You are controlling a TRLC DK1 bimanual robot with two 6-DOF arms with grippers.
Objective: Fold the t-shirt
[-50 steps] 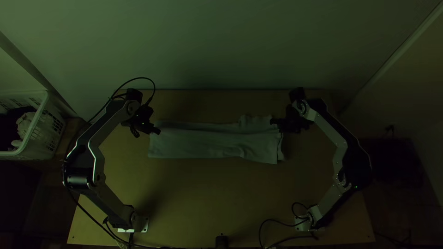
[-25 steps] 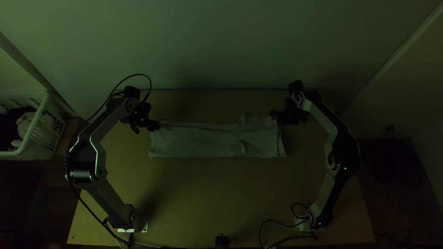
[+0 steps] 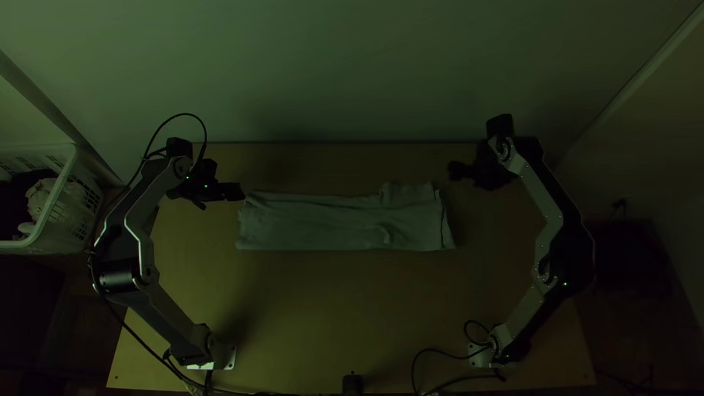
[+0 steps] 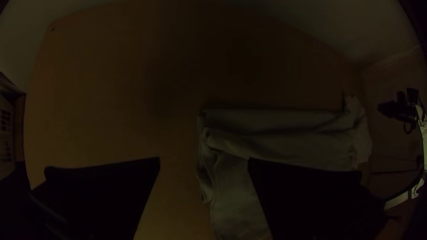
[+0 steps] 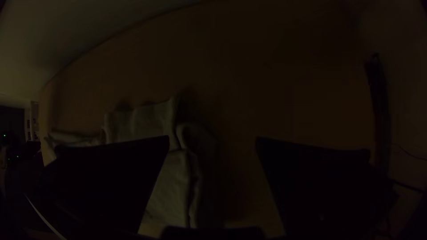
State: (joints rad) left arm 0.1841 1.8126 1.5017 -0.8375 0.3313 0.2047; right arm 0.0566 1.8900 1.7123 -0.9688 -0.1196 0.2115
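The pale t-shirt [image 3: 330, 224] lies as a long folded strip across the middle of the table, with small wrinkles and an uneven far right corner. My left gripper [image 3: 238, 192] is just off the strip's far left corner; in the left wrist view the left gripper [image 4: 203, 162] is open, the shirt's end [image 4: 240, 191] beyond its fingers. My right gripper [image 3: 455, 171] hangs beyond the far right corner, apart from the cloth. Seen from the right wrist, the right gripper [image 5: 212, 141] is open too, with the layered shirt end [image 5: 171, 186] partly behind one finger.
The wooden table [image 3: 315, 315] extends in front of the shirt toward the arm bases. Behind its far edge rises a pale wall [image 3: 352, 73]. A white basket [image 3: 73, 198] holding cloth items stands at the left. Cables lie near the right arm's base.
Both grippers have come away from the shirt's far corners, the left outward to the left, the right outward to the right and farther back. The shirt's near edge straightened earlier and now lies still.
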